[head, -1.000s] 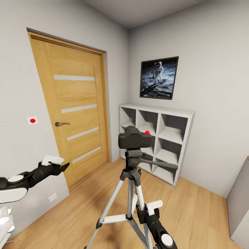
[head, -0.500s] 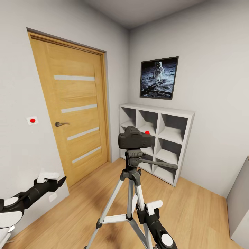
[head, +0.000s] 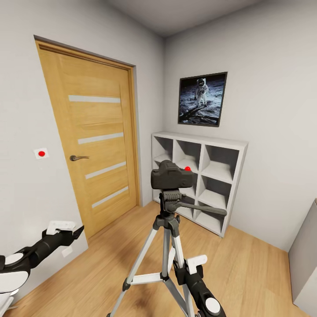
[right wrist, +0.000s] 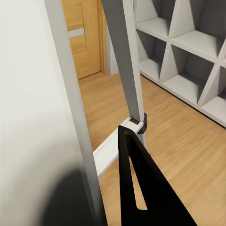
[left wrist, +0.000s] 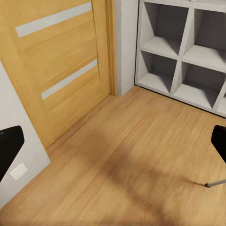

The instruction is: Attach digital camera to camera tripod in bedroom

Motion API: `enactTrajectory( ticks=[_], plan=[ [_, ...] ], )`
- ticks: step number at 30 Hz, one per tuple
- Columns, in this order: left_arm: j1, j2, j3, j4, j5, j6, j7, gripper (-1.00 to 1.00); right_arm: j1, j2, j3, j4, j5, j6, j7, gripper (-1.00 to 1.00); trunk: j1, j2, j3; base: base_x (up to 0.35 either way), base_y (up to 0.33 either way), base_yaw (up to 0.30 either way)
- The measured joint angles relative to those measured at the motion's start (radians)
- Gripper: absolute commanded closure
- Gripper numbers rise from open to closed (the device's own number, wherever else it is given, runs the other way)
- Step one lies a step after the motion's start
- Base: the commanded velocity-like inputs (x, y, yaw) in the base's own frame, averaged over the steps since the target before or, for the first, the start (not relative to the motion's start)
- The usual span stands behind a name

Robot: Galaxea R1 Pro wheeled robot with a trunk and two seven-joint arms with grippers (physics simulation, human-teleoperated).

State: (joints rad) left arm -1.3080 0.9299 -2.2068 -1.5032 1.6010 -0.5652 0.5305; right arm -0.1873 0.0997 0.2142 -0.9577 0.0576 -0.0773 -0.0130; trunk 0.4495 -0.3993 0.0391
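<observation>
The digital camera (head: 171, 176), black with a red button on top, sits on the head of the camera tripod (head: 167, 220) in the middle of the bedroom. The tripod's black pan handle points right. My left gripper (head: 80, 230) hangs low at the left near the wall, well away from the tripod. In the left wrist view its fingers (left wrist: 9, 150) stand wide apart over bare floor, so it is open. My right gripper (head: 178, 264) is low beside the tripod's silver legs (right wrist: 125, 56). Its dark fingers (right wrist: 141, 188) are closed on a leg by the brace, holding it.
An oak door (head: 88, 145) with frosted strips fills the left wall. White cube shelves (head: 202, 176) stand in the far corner under an astronaut picture (head: 202, 99). A grey cabinet edge (head: 306, 259) is at the right. Light wood floor (head: 246, 264) surrounds the tripod.
My left arm has dropped lower and drawn back towards the left wall. The camera, the tripod and my right arm have not moved.
</observation>
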Motion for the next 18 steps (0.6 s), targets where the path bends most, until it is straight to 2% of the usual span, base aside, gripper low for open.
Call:
enactTrajectory(
  ticks=[10, 11, 18],
  plan=[
    [0.000, 0.000, 0.000, 0.000, 0.000, 0.000, 0.000, -1.00, 0.000, 0.000, 0.000, 0.000, 0.000, 0.000, 0.000, 1.00, 0.000, 0.000, 0.000, 0.000, 0.000, 0.000],
    [0.000, 0.000, 0.000, 0.000, 0.000, 0.000, 0.000, -1.00, 0.000, 0.000, 0.000, 0.001, 0.000, 0.000, 0.000, -1.00, 0.000, 0.000, 0.000, 0.000, 0.000, 0.000],
    [0.000, 0.000, 0.000, 0.000, 0.000, 0.000, 0.000, -1.00, 0.000, 0.000, 0.000, -0.001, 0.001, 0.000, 0.001, -1.00, 0.000, 0.000, 0.000, 0.000, 0.000, 0.000]
  ],
)
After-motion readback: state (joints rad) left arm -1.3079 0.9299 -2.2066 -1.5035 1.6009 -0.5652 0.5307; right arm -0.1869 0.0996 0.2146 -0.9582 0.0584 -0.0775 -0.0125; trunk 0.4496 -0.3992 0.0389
